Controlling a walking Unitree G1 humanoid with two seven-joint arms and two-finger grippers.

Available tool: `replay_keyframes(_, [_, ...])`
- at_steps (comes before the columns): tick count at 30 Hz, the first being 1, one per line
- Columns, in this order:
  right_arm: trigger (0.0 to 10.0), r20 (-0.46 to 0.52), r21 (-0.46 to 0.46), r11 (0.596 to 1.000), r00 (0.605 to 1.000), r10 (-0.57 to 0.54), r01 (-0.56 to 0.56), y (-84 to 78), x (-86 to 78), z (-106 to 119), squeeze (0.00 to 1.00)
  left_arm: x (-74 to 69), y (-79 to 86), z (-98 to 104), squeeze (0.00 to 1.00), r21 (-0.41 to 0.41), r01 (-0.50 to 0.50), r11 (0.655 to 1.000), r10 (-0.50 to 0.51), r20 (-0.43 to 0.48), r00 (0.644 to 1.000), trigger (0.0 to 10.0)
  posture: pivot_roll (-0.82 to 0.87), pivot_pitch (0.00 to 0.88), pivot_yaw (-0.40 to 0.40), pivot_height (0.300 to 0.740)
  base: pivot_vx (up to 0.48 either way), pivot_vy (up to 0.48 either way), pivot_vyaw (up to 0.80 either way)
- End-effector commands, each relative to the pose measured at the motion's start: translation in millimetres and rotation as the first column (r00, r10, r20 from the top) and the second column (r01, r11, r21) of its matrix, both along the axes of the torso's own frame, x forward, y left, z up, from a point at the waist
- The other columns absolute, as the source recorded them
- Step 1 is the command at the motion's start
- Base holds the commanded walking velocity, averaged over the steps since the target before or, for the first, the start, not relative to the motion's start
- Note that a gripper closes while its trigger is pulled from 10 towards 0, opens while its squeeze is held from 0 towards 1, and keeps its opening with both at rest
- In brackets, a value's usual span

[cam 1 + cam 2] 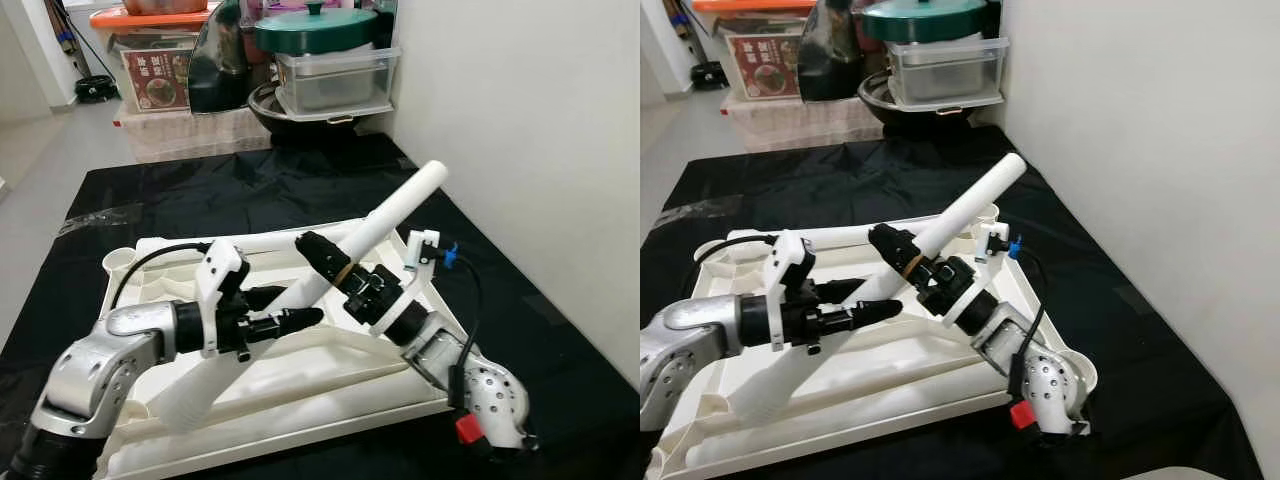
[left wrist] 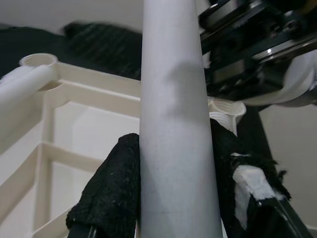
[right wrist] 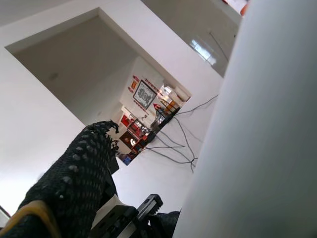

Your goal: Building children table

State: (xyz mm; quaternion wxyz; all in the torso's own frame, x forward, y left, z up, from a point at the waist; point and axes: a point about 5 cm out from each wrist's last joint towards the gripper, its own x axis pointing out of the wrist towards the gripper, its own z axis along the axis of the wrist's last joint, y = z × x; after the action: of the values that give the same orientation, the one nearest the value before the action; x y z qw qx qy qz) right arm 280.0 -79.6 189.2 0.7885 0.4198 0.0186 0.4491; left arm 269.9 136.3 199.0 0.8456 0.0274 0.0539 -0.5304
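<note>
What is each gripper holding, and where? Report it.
Only the left holds a white table leg: left gripper clamps its lower half, right gripper is open beside it around mid-length.

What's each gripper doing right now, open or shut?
Left gripper: shut on the white table leg, lower part.
Right gripper: open by the same leg, higher up.

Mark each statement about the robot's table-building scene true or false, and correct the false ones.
1. Both end effectors grip the white table leg. False: only the left one does.
2. The leg lies flat on the floor. False: it is tilted, upper end raised toward the wall.
3. The upturned cream tabletop rests on a black sheet. True.
4. The left end effector is open and apart from the leg. False: it is shut on it.
5. The right end effector holds higher up the leg. False: it is open by the leg, not holding it.
</note>
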Motion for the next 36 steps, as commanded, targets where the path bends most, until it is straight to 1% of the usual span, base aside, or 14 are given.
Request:
replay_keyframes(1, [9.7,-0.024,0.002,1.000,1.000,0.015,-0.015,4.2,0.0,-2.6,0.00,-0.2,-1.9,-0.3,0.00,0.001,0.020,1.000,-0.020,0.006,1.000,10.0,0.00,0.000,-0.017,0.740,0.000,0.000,0.00])
replay_keyframes(2, [9.5,-0.031,0.000,1.000,0.999,0.008,-0.008,4.4,1.0,-4.0,0.00,-0.6,-2.8,-0.4,0.00,0.001,0.028,1.000,-0.028,0.006,1.000,10.0,0.01,0.000,-0.020,0.740,0.000,0.000,0.00])
replay_keyframes(4, [9.5,-0.031,0.000,1.000,0.999,0.008,-0.008,4.4,1.0,-4.0,0.00,-0.6,-2.8,-0.4,0.00,0.001,0.028,1.000,-0.028,0.006,1.000,10.0,0.01,0.000,-0.020,0.740,0.000,0.000,0.00])
replay_keyframes(5, [8.6,-0.039,-0.005,1.000,0.999,-0.006,0.006,3.7,2.9,-5.9,0.00,-0.9,-4.0,-0.4,0.00,0.000,0.034,0.999,-0.034,0.006,0.999,10.0,0.01,0.000,-0.023,0.740,0.000,0.000,0.00])
replay_keyframes(6, [8.6,-0.039,-0.005,1.000,0.999,-0.006,0.006,3.7,2.9,-5.9,0.00,-0.9,-4.0,-0.4,0.00,0.000,0.034,0.999,-0.034,0.006,0.999,10.0,0.01,0.000,-0.023,0.740,0.000,0.000,0.00])
replay_keyframes(7, [4.5,-0.045,-0.003,1.000,0.999,-0.018,0.018,2.7,4.5,-6.9,0.00,-1.4,-5.6,-1.3,0.00,0.000,0.042,0.999,-0.042,0.005,0.999,10.0,0.01,0.000,-0.024,0.740,0.000,0.000,0.00])
replay_keyframes(8, [1.2,-0.047,0.001,1.000,0.999,-0.027,0.027,1.9,5.6,-7.0,0.00,-1.9,-6.8,-2.4,0.00,0.000,0.048,0.999,-0.048,0.004,0.999,10.0,0.01,0.000,-0.023,0.740,0.000,0.000,0.00])
replay_keyframes(10, [1.2,-0.047,0.001,1.000,0.999,-0.027,0.027,1.9,5.6,-7.0,0.00,-1.9,-6.8,-2.4,0.00,0.000,0.048,0.999,-0.048,0.004,0.999,10.0,0.01,0.000,-0.023,0.740,0.000,0.000,0.00])
replay_keyframes(11, [0.0,-0.049,0.008,0.999,0.998,-0.031,0.032,1.4,6.2,-6.7,0.00,-2.4,-7.7,-3.5,0.00,0.000,0.053,0.999,-0.053,0.002,0.999,10.0,0.00,0.000,-0.024,0.740,0.000,0.000,0.00])
replay_keyframes(25, [0.0,-0.048,0.018,0.999,0.998,-0.050,0.051,-0.2,7.5,-4.6,0.00,-1.5,-11.5,-10.8,0.00,0.002,0.059,0.998,-0.059,-0.003,0.998,10.0,-0.01,0.000,-0.023,0.740,0.000,0.000,0.00])
replay_keyframes(26, [0.0,-0.046,0.018,0.999,0.998,-0.050,0.051,0.1,7.4,-4.1,0.00,1.3,-10.9,-11.3,1.00,-0.005,0.028,1.000,-0.028,0.016,0.999,10.0,-0.01,0.000,-0.025,0.740,0.000,0.000,0.00])
replay_keyframes(28, [0.0,-0.046,0.018,0.999,0.998,-0.050,0.051,0.1,7.4,-4.1,0.00,1.3,-10.9,-11.3,1.00,-0.005,0.028,1.000,-0.028,0.016,0.999,10.0,-0.01,0.000,-0.025,0.740,0.000,0.000,0.00])
replay_keyframes(33, [0.0,-0.040,0.014,0.998,0.997,-0.059,0.060,-2.0,8.7,-2.8,0.00,11.8,-5.4,-7.9,1.00,-0.050,-0.077,0.996,0.079,0.043,0.996,10.0,-0.01,0.000,-0.030,0.740,0.000,0.000,0.00])
replay_keyframes(36, [0.0,-0.041,0.014,0.997,0.997,-0.070,0.071,-4.1,10.6,-2.7,0.00,13.3,-2.6,-6.3,1.00,-0.060,-0.099,0.993,0.101,0.042,0.994,10.0,-0.01,0.000,-0.030,0.740,0.000,0.000,0.00])
